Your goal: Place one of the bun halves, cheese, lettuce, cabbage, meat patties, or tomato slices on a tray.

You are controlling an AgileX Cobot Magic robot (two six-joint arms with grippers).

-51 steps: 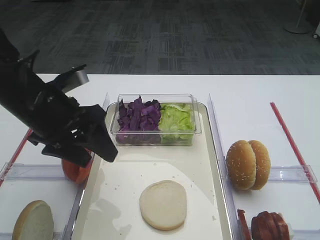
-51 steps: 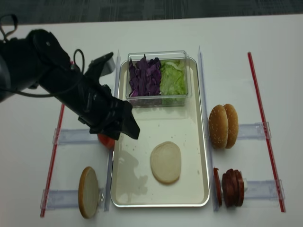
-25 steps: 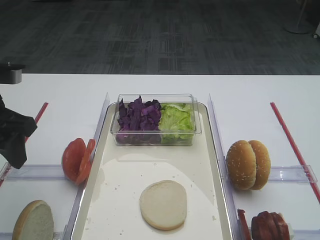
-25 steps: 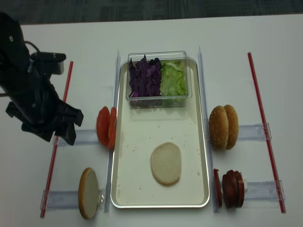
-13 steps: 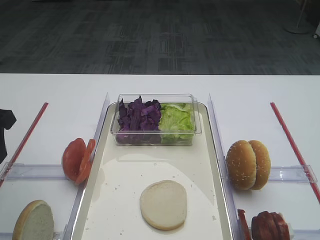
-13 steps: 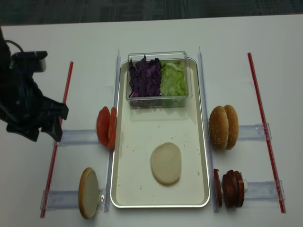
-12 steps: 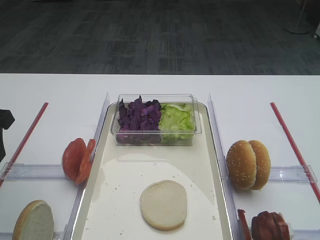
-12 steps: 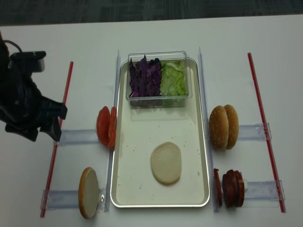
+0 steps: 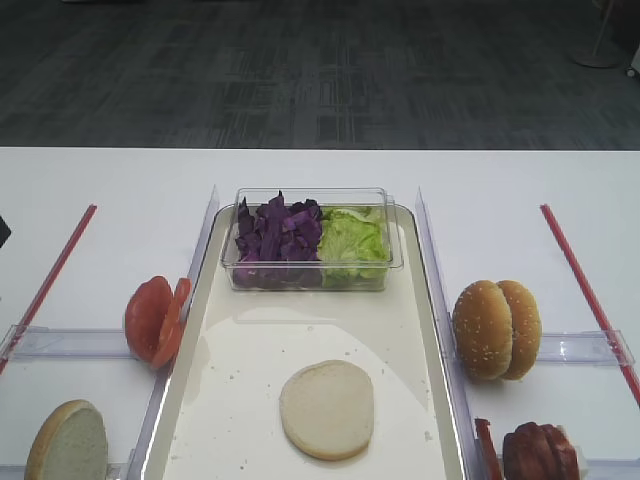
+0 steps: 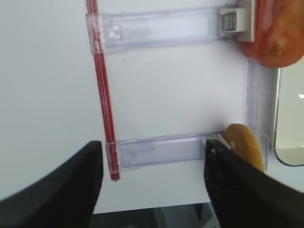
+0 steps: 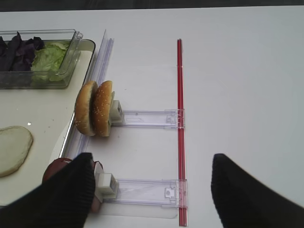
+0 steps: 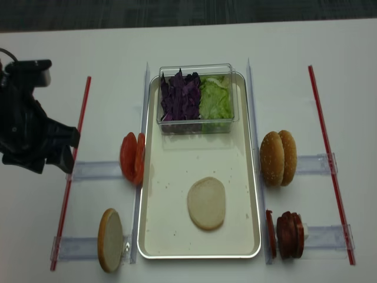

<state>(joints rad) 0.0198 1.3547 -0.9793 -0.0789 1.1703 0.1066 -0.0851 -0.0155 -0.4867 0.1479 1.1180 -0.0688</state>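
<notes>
Bun half (image 12: 206, 203) flat on tray (image 12: 177, 247), left jaws (image 12: 53, 154) open, empty, well apart beyond tomato slices (image 12: 132, 158).

Glossy metal-rimmed tray (image 12: 250, 177) carries a clear plastic tub (image 12: 197, 119).

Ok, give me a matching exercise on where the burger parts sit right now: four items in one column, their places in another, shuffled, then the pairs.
Items:
1. flat bun half
2. tomato slices
3. meat patties
4. cabbage

Places:
A. in the clear tub at the far end of the tray
B. standing on edge in a holder left of the tray
C. lying flat on the tray, near end
D. standing on edge in a holder right of the tray, near end

Pairs: 1-C, 2-B, 3-D, 4-A
</notes>
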